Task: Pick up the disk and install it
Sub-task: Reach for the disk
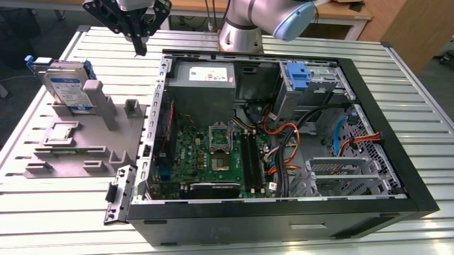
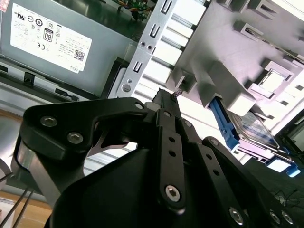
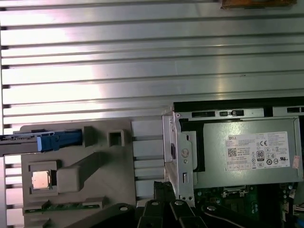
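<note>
At the exterior view's left, upright in a slot of the grey holder block (image 1: 85,154): the disk (image 1: 67,90), untouched. Beside it on the slatted metal bench (image 1: 64,212), open computer case (image 1: 284,210) with motherboard (image 1: 212,154) and cables inside. Above the bench between block and case, gripper (image 1: 140,52), fingers (image 2: 166,109) together, clamped on nothing.

A ribbed aluminium tabletop (image 1: 57,212) spans the exterior view, its slats catching bright glare. Beyond its far edge stand a wooden desk on a white frame (image 1: 347,18) and a brown wooden panel (image 1: 415,26). Grey floor (image 1: 438,85) shows at the exterior view's right.
</note>
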### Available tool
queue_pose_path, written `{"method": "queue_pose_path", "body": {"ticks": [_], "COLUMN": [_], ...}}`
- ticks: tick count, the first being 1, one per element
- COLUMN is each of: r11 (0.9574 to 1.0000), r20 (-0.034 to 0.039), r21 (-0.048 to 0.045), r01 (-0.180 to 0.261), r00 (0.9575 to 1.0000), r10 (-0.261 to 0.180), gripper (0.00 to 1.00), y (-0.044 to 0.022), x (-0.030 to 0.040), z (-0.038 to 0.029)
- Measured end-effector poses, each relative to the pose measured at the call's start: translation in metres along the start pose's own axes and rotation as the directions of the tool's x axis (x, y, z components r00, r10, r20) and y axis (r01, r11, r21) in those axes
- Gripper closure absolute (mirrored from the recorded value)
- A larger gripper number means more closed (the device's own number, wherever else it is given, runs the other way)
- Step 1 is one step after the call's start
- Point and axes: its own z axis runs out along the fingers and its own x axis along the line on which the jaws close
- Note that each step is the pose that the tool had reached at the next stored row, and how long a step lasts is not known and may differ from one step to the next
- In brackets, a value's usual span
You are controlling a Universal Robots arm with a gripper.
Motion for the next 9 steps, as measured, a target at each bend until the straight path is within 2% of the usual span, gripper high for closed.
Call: {"method": "queue_pose_path", "body": {"ticks": [4,9], "r11": [1.0,1.0], "r20": [0.0001,0.0], "r21": [-0.0001,0.0], "r01": [0.0,0.0], "r00": [1.0,1.0], "r10": [0.0,0.0], "gripper": [0.9,0.9], "y": [-0.0002,0.0047], "x": [0.0043,0.0064], "z": [0.0,0.0004]}}
